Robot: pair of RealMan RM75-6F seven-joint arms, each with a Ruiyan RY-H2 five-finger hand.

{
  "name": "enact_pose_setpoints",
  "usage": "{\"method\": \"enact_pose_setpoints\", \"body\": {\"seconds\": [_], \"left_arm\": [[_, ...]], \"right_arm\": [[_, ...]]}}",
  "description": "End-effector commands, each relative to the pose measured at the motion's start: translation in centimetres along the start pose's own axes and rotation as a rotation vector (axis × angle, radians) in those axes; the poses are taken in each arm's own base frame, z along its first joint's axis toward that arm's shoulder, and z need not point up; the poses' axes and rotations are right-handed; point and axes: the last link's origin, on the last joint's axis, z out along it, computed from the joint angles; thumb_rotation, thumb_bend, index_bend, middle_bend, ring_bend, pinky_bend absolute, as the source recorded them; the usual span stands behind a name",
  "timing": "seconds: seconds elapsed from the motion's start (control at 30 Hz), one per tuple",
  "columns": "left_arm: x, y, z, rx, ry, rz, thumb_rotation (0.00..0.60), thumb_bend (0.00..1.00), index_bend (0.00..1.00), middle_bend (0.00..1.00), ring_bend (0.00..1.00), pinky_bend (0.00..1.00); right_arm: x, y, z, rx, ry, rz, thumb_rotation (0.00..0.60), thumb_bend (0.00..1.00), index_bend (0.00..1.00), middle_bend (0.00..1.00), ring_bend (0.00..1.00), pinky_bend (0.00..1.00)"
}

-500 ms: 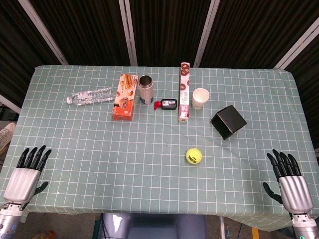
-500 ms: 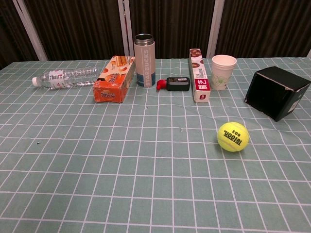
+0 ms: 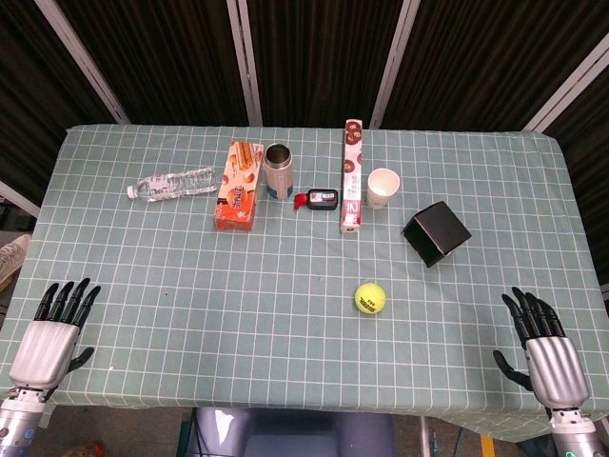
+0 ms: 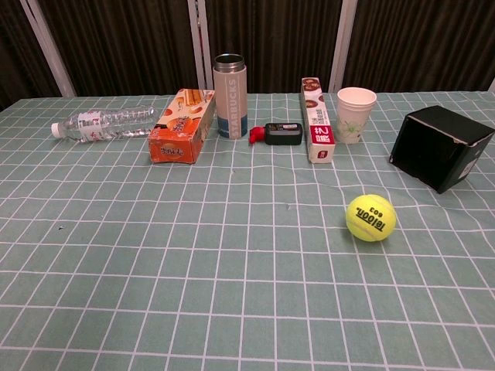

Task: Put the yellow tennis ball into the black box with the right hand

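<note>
- Yellow tennis ball (image 3: 370, 298) sits free on the table (image 3: 190, 286), toward the near-right part, touched by nothing
- Black box (image 3: 436, 232) lies tilted just beyond and to the right of the ball, near but apart; in the chest view its open side faces left-front
- Right hand (image 3: 545, 345) at the near-right table edge, fingers spread wide, holding nothing, well apart from the ball
- Left hand (image 3: 52, 333) at the near-left edge, fingers apart, empty
- Step in hand, as judged: reach only beginning; ball not yet grasped
- Next move calls for the right hand to travel left and forward over the ball, then close round it; a round ball may roll if nudged
- Versus the earlier frame: right hand has shifted slightly left and nearer; ball, box and left hand unchanged
</note>
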Motion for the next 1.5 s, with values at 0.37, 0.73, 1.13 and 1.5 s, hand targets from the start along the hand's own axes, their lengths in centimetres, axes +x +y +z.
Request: {"method": "enact_pose_setpoints", "body": {"seconds": [0.37, 0.73, 1.13, 1.5], "left_arm": [[0.7, 0.0, -0.7, -0.014, 0.026, -0.013, 0.6, 0.12, 0.0, 0.0, 0.0, 0.0], [0.7, -0.3, -0.4, 0.012, 0.007, -0.016, 0.6, 0.12, 0.0, 0.0, 0.0, 0.0], [1.0, -1.2, 0.2, 0.066, -0.007, -0.032, 0.6, 0.12, 0.0, 0.0, 0.0, 0.0], [0.7, -1.3, 0.8, 0.09, -0.025, -0.026, 0.6, 0.12, 0.0, 0.0, 0.0, 0.0]], "right_arm": [[-4.4, -9.5, 1.6, 0.01, -0.435, 0.806, 0.6, 0.7, 0.4, 0.39, 0.44, 0.76], [-7.9, -14.5, 3.9, -0.128, -0.662, 1.149, 0.6, 0.7, 0.38, 0.38, 0.36, 0.66], [-10.6, -18.2, 7.1, -0.197, -0.674, 1.305, 0.6, 0.7, 0.31, 0.36, 0.33, 0.61], [-12.2, -18.5, 10.4, -0.238, -0.68, 1.329, 0.6, 0.7, 0.3, 0.34, 0.31, 0.52]]}}
